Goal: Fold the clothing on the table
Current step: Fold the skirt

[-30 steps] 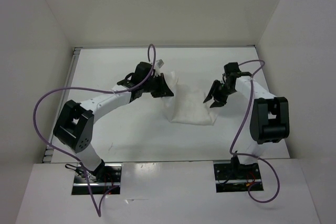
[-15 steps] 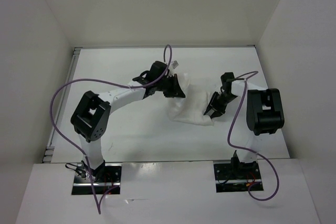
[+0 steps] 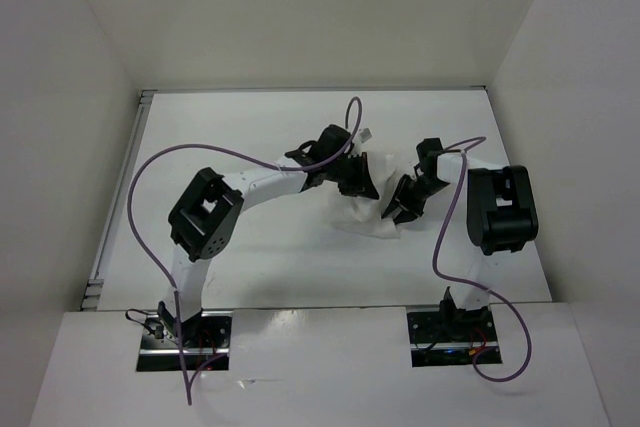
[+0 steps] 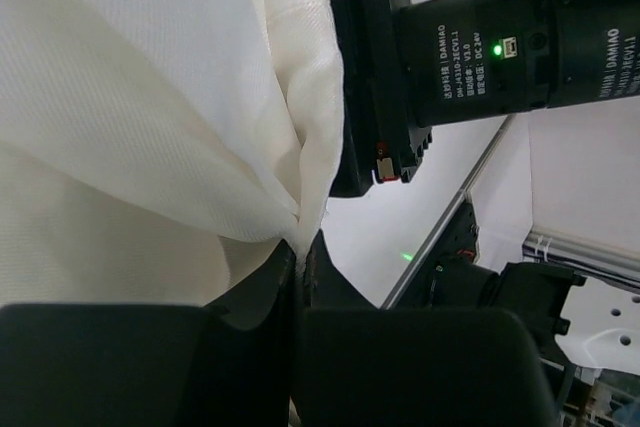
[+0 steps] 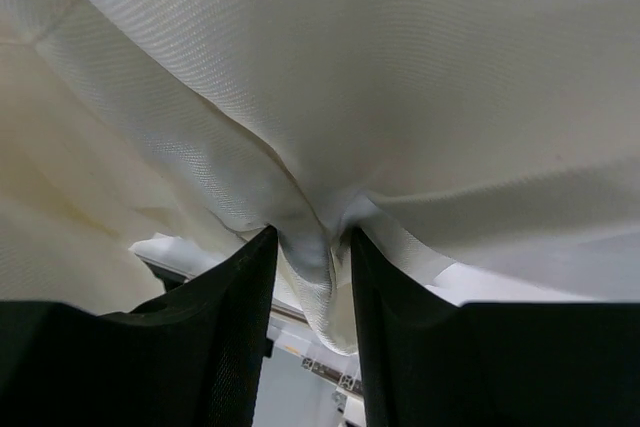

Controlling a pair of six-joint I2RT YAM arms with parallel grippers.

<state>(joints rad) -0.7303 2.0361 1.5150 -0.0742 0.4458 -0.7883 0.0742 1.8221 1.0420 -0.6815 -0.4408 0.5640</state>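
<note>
The clothing (image 3: 378,219), thin white fabric, lies bunched at the middle of the table (image 3: 240,127), between my two grippers. My left gripper (image 3: 357,180) is at its left upper side, shut on an edge of the fabric. In the left wrist view the clothing (image 4: 150,97) rises from the pinched left gripper (image 4: 300,247). My right gripper (image 3: 401,210) sits at the cloth's right edge. The right wrist view shows a fold of the clothing (image 5: 350,67) lying between the part-open dark fingers of the right gripper (image 5: 312,247).
White walls enclose the table on three sides. A metal edge strip (image 3: 118,209) runs down the left side. The two wrists stand close together; the right arm's black motor housing (image 4: 480,37) is just beyond the left fingers. Purple cables (image 3: 150,167) loop above both arms.
My left gripper has carried its edge of the clothing to the right, gathering the cloth into a smaller heap. The right gripper shifted slightly left and narrowed onto a fold.
</note>
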